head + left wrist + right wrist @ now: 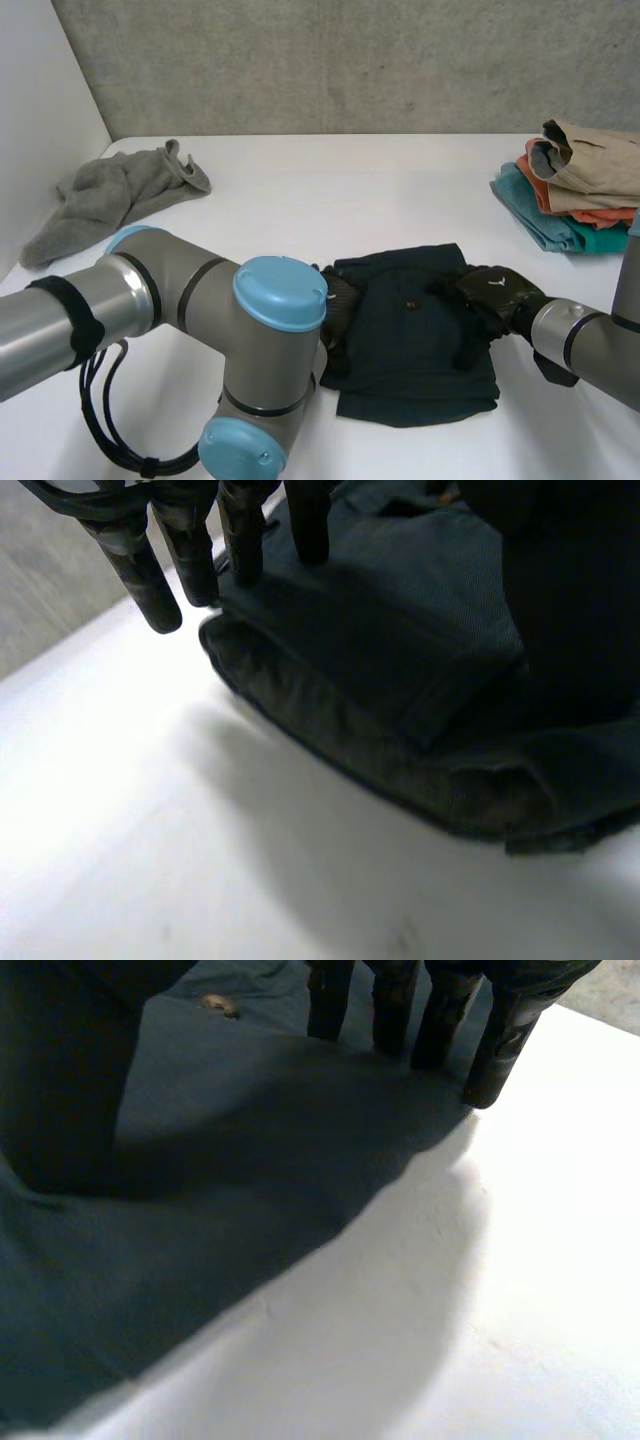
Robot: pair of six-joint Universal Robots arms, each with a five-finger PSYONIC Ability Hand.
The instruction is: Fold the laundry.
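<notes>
Fingers of the left hand and the right hand rest straight, gripping nothing, on opposite side edges of the dark garment, which lies between them, equally near both, its long axis seemingly pointing away from the robot.

Garment on table, front centre, between left hand and right hand. Crumpled cloth behind at left; folded stack behind at right.

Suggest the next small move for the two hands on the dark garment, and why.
The left hand and right hand rest with straight fingers at opposite side edges of the dark garment, gripping nothing; it lies flat. So probably curl the fingers to pinch those edges, ready for the next fold.
</notes>
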